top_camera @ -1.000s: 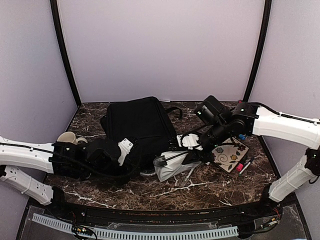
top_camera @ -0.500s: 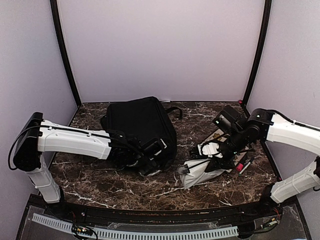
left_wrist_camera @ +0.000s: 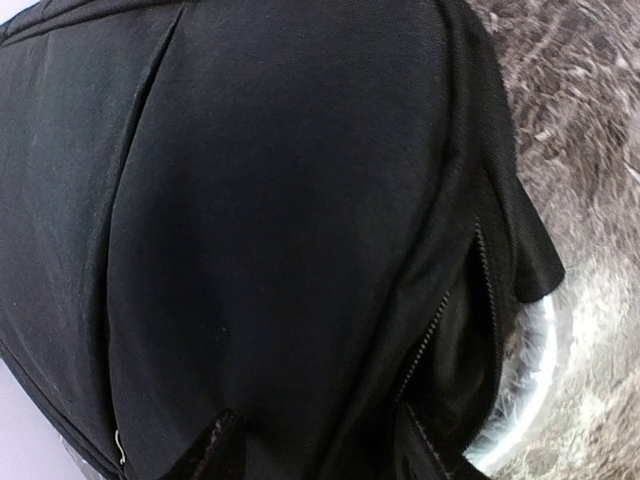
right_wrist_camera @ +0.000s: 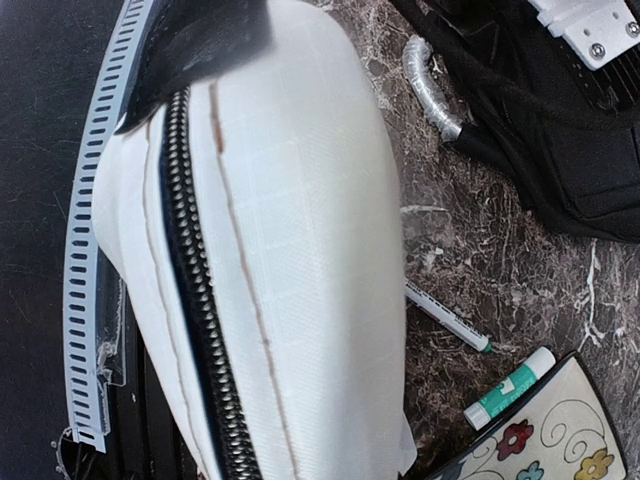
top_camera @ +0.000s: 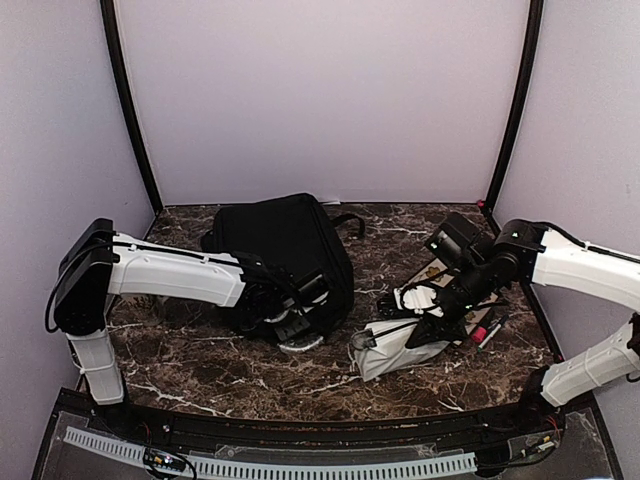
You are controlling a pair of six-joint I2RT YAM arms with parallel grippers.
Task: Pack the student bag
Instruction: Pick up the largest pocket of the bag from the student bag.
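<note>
The student bag (top_camera: 285, 245) is a big black backpack lying flat at the table's back centre. My left gripper (top_camera: 298, 318) is at its near edge. In the left wrist view black fabric (left_wrist_camera: 280, 220) fills the frame, and a fold of it beside an open zipper (left_wrist_camera: 440, 320) sits between my two fingertips (left_wrist_camera: 208, 452), which close on it. My right gripper (top_camera: 432, 322) is shut on a white zippered pouch (top_camera: 392, 345), holding it just above the table right of the bag. The pouch (right_wrist_camera: 300, 250) hides the right fingertips.
A floral-patterned notebook (top_camera: 462, 312) lies under the right arm, with a pink marker (top_camera: 481, 333) beside it. A pen (right_wrist_camera: 447, 318) and a green-capped glue stick (right_wrist_camera: 510, 385) lie next to the notebook (right_wrist_camera: 565, 445). A clear round rim (left_wrist_camera: 535, 385) pokes out under the bag. A perforated white strip (top_camera: 270, 465) runs along the table's front.
My left arm has swung up and across onto the bag's near edge. Its jaws widened, then narrowed on the fabric. My right arm has drawn the pouch back to the right, away from the bag.
</note>
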